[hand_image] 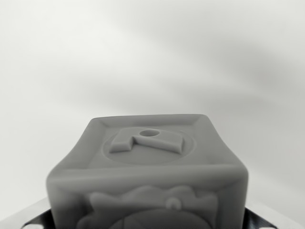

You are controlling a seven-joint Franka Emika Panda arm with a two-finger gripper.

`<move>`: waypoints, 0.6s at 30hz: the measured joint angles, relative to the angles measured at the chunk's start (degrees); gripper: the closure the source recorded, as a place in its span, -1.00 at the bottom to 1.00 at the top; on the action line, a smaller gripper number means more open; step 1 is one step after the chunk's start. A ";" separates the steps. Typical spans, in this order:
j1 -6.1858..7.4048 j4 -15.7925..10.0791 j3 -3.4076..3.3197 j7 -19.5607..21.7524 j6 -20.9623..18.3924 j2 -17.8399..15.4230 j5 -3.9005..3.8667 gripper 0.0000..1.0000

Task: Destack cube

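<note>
A: Nearest the lens, what do you make of the bottom corners?

B: Pale, shiny metal edges with dark patches, at the wrist view's left [28,220] and right [274,220]. They probably belong to the gripper, but no fingertips show, so I cannot tell how wide the jaws stand or whether they are pressing on anything.

A: And the cube?

B: The cube [147,176] fills the lower middle, dead centre between those two edges, so it lies straight ahead of where the fingers should be, neither left nor right of them. It may well be held between them, but contact is hidden by the frame edge.

A: Which way does it face?

B: One embossed face looks at the camera, with a wavy raised figure cut off at the bottom. The face above it slopes away, carrying a raised letter in a round recess with a small hole. Its edges run square to the view, not skewed.

A: A long axis?

B: None that I can judge; it looks equal-sided with rounded corners.

A: Beyond it?

B: Only a blurred pale background [152,52]. No second cube is visible, so I cannot say whether the cube stands on a stack or hangs clear.
</note>
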 joint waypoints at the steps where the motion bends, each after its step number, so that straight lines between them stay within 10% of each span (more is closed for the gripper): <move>1: 0.01 0.00 -0.01 0.01 0.14 0.17 -0.01 1.00; 18: 0.51 0.10 -0.72 0.32 6.34 6.84 -0.52 1.00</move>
